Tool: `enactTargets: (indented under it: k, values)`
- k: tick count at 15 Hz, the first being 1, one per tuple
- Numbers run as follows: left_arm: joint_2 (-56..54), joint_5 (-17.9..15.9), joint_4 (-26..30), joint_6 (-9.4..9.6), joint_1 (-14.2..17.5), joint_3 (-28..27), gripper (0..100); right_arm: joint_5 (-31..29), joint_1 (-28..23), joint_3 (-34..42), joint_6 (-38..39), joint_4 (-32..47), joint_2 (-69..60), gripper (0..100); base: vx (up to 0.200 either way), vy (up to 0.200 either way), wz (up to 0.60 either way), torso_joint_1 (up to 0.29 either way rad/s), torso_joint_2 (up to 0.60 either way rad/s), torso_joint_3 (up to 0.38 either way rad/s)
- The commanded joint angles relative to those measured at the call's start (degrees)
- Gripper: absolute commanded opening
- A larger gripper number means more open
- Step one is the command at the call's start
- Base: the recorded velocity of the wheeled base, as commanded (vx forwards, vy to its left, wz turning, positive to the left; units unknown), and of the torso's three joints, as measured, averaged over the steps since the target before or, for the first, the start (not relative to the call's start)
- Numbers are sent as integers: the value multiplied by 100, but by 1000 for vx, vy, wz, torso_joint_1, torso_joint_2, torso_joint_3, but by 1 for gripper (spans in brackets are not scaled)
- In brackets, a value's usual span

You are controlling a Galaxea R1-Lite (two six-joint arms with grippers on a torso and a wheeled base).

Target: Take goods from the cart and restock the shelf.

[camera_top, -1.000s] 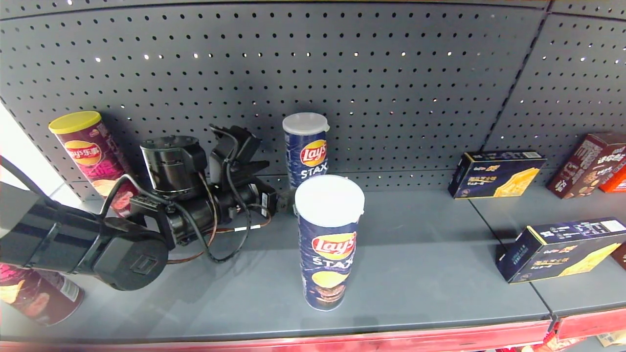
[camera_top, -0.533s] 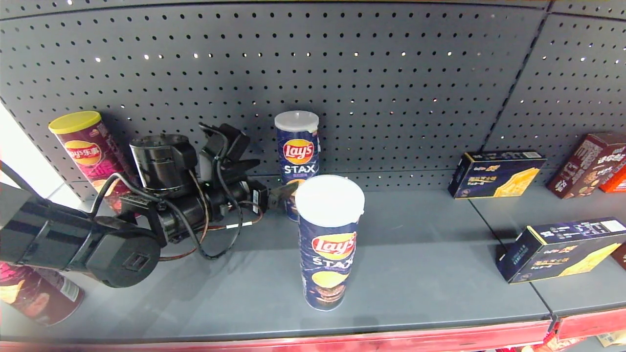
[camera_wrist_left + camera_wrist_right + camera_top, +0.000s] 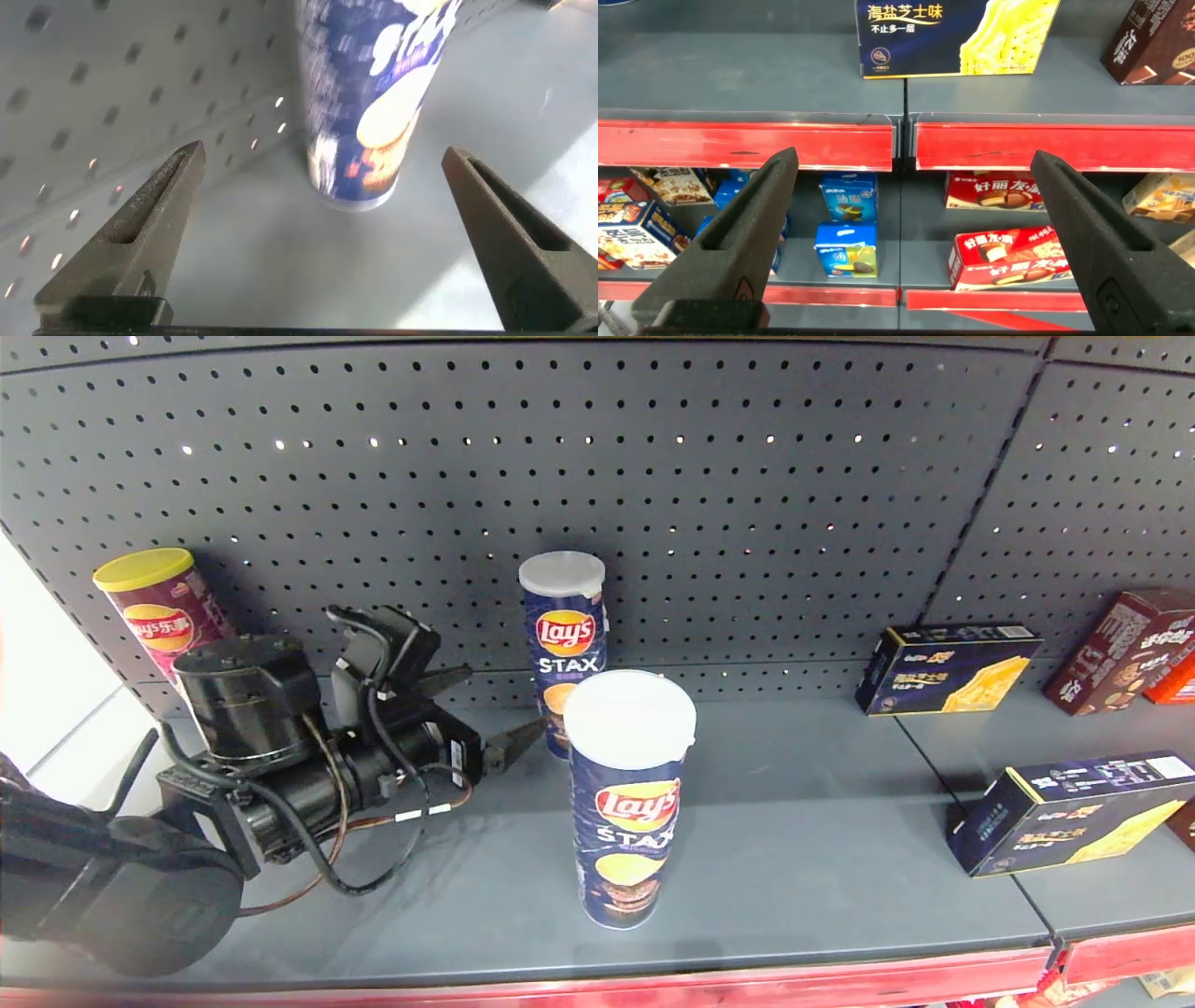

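**Snack shelf, restocking in progress: stock and gripper positions**

1. Grey metal shelf (image 3: pixel 822 840), with a red strip (image 3: pixel 653 987) along its near edge. Behind it stands a dark grey perforated back panel (image 3: pixel 653 476).

2. Navy cylindrical crisp can with a white plastic lid, far one (image 3: pixel 563 644). It stands upright on the shelf close to the back panel, left of centre.

3. Navy cylindrical crisp can with a white lid, near one (image 3: pixel 627 803). It stands upright mid-shelf, in front of item 2 and slightly to its right.

4. Maroon cylindrical can with a yellow lid (image 3: pixel 159 607). It stands at the far left against the back panel and is partly hidden behind the left arm.

5. Navy-and-yellow flat cardboard box, far one (image 3: pixel 952 667). It sits on the right near the back panel. A second like box (image 3: pixel 1074 812) lies nearer, at the right end.

6. Brown carton (image 3: pixel 1116 649) and orange-red carton (image 3: pixel 1178 681). Both are at the far right edge.

7. Left gripper (image 3: pixel 504 698). It is held low over the shelf, pointing right at the base of item 2. The jaws are spread wide and hold nothing. In the left wrist view the can stands between and beyond the two tips, apart from both.

8. Right gripper (image 3: pixel 915 157). The jaws are spread wide and empty. It faces red-edged lower shelves (image 3: pixel 747 145) that carry blue packets (image 3: pixel 848 224) and red boxes (image 3: pixel 999 257).
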Motion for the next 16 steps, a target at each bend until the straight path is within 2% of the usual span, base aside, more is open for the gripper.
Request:
enactTargets:
  k: [1, 3, 6, 8, 12, 16]
  values:
    - [-164, 289, -37, 0, 61, 214, 100, 1, 1, 0, -4, -4, 7, 100, 0, 0, 0, 0, 0, 0]
    - [-147, 649, -10, 26, 96, 170, 100, -8, 1, 0, -4, -4, 7, 100, 0, 0, 0, 0, 0, 0]
    - [3, 1590, 121, 105, 87, 12, 100, 1, 1, 0, -4, -4, 7, 100, 0, 0, 0, 0, 0, 0]
    - [187, 1959, 341, 123, 96, -252, 100, 1, 1, 0, -4, -4, 7, 100, 0, 0, 0, 0, 0, 0]
    - [548, 1977, 359, 123, 87, -674, 100, 1, 1, 0, -4, -4, 7, 100, 0, 0, 0, 0, 0, 0]
    - [697, 1950, 394, 114, 25, -779, 100, 1, 1, 0, -4, -4, 7, 100, 0, 0, 0, 0, 0, 0]
